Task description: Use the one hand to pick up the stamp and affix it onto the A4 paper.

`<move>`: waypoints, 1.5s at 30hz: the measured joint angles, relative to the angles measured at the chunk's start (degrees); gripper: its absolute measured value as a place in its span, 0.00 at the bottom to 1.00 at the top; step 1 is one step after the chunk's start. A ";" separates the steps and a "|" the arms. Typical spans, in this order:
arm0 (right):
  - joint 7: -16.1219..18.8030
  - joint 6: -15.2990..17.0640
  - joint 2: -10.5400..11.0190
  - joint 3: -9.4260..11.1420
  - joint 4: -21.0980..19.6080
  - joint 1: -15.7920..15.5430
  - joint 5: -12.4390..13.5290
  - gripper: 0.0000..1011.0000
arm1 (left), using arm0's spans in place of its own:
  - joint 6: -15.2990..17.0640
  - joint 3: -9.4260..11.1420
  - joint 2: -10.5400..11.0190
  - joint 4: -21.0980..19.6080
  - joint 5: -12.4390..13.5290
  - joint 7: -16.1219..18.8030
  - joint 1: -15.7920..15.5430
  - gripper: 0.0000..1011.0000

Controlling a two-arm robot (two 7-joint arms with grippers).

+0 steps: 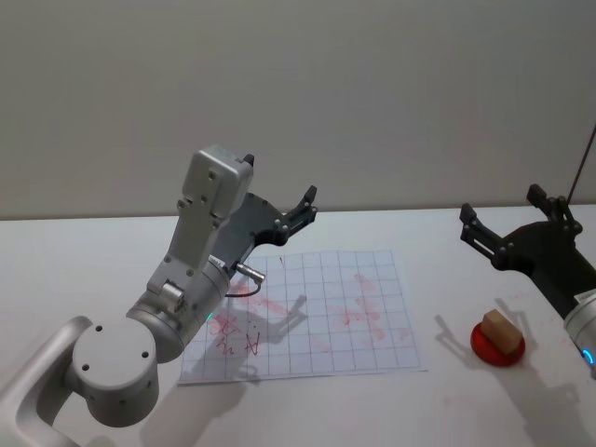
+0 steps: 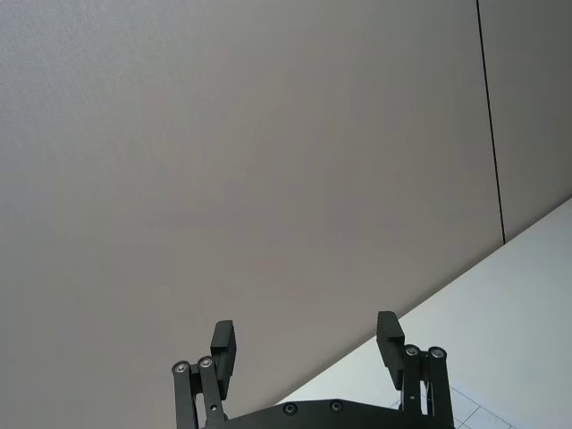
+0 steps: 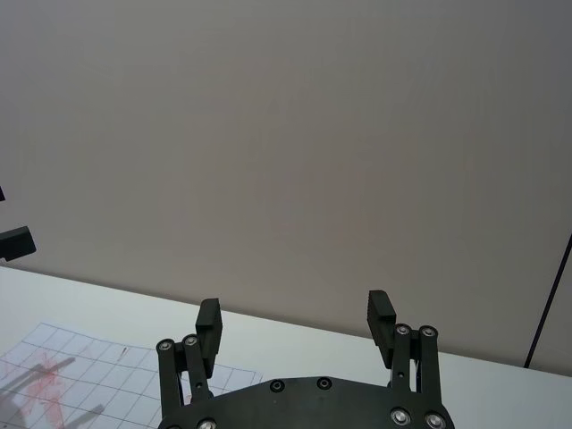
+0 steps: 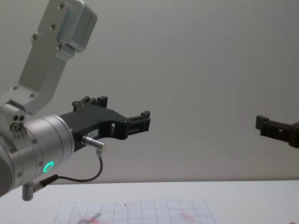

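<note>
The stamp (image 1: 500, 330), a small tan block, sits on a round red pad (image 1: 494, 352) on the table's right side. The A4 paper (image 1: 317, 312) lies flat at the centre, gridded and smeared with red-pink ink; it also shows in the chest view (image 4: 140, 212) and the right wrist view (image 3: 80, 375). My right gripper (image 1: 501, 209), the hand with the blue light, hovers open above and behind the stamp, apart from it (image 3: 294, 310) (image 4: 275, 129). My left gripper (image 1: 300, 212) hangs open and empty above the paper's far left part (image 2: 305, 332) (image 4: 140, 122).
The white table (image 1: 84, 261) runs back to a plain grey wall. The left arm's big silver elbow (image 1: 112, 372) fills the near left corner. A thin dark line (image 1: 585, 158) stands at the far right against the wall.
</note>
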 joint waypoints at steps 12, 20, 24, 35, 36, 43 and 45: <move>0.00 0.00 0.00 0.00 0.00 0.00 0.00 0.99 | 0.00 0.00 0.00 0.00 0.00 0.00 0.00 0.99; 0.00 0.01 0.00 0.00 0.00 0.00 0.00 0.99 | 0.00 0.00 0.00 0.00 0.00 0.00 0.00 0.99; 0.01 0.00 0.00 0.01 0.01 0.00 0.00 0.99 | 0.00 0.00 0.00 0.00 0.00 0.00 0.00 0.99; 1.12 0.55 2.12 1.36 -1.12 -1.82 2.44 0.99 | 0.00 0.00 0.00 0.00 0.00 0.00 0.00 0.99; 1.13 0.64 2.41 1.53 -1.32 -2.18 2.75 0.99 | 0.00 0.00 0.00 0.00 0.00 0.00 0.00 0.99; 0.90 2.00 5.30 3.04 -3.15 -6.12 5.72 0.99 | 0.00 0.00 0.00 0.00 0.00 0.00 0.00 0.99; 0.74 2.53 6.26 3.50 -3.72 -7.61 6.51 0.99 | 0.00 0.00 0.00 0.00 0.00 0.00 0.00 0.99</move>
